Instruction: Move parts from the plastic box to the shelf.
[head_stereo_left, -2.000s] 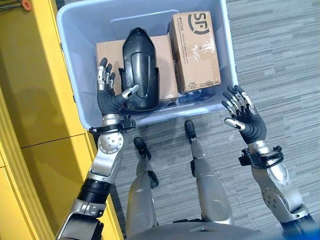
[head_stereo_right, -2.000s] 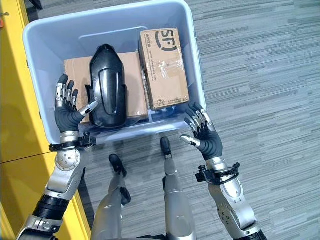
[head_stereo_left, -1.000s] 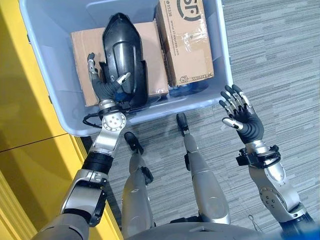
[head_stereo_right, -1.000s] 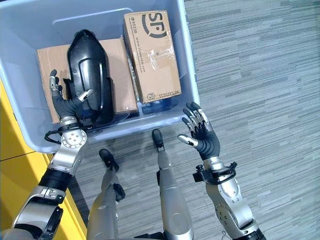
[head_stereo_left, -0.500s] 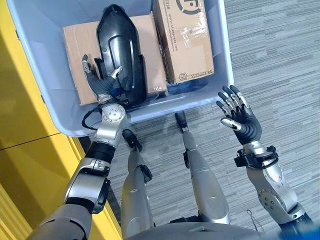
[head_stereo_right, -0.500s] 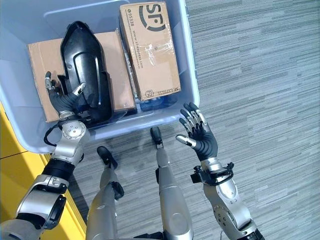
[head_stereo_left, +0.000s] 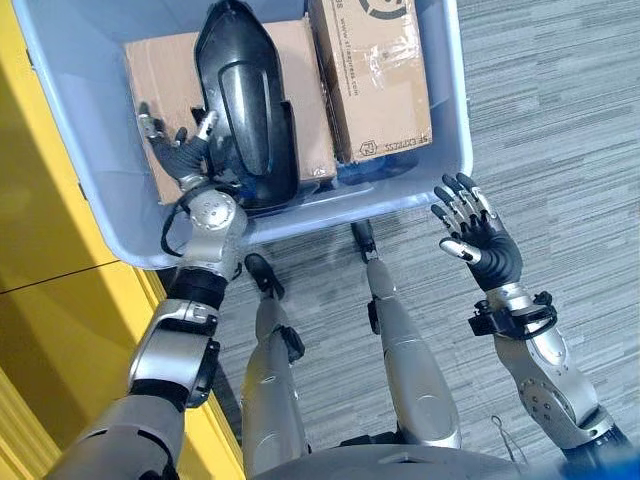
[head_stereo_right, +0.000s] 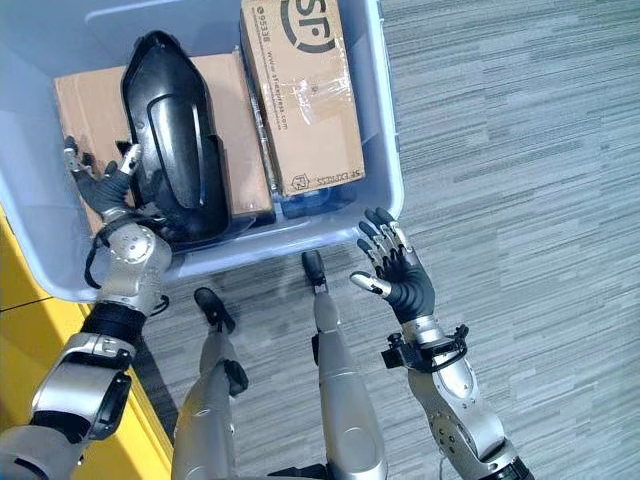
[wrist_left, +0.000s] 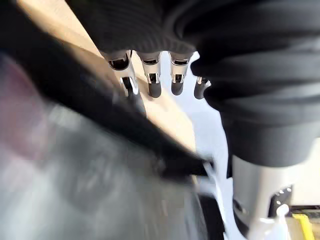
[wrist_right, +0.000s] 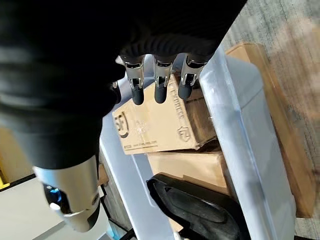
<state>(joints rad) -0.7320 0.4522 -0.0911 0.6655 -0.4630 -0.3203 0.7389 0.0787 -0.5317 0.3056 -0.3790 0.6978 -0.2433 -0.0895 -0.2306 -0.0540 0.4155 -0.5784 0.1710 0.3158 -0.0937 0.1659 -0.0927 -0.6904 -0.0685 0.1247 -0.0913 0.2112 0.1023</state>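
the left hand (head_stereo_left: 170, 150) is in the plastic box (head_stereo_left: 455, 120) by its left wall, fingers spread, touching the black shell part (head_stereo_left: 240, 100). it looks hard, smooth and slippery, so hold its side edges. the right hand (head_stereo_left: 480, 240) waits outside, fingers spread.

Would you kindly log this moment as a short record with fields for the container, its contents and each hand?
container: blue plastic box on grey carpet, beside a yellow shelf unit
contents: black moulded part lying on a flat cardboard box; a second cardboard box to its right
left hand: inside the plastic box, fingers relaxed at the black part's left edge, nothing gripped
right hand: outside the plastic box, over the carpet near its front right corner, fingers spread, holding nothing
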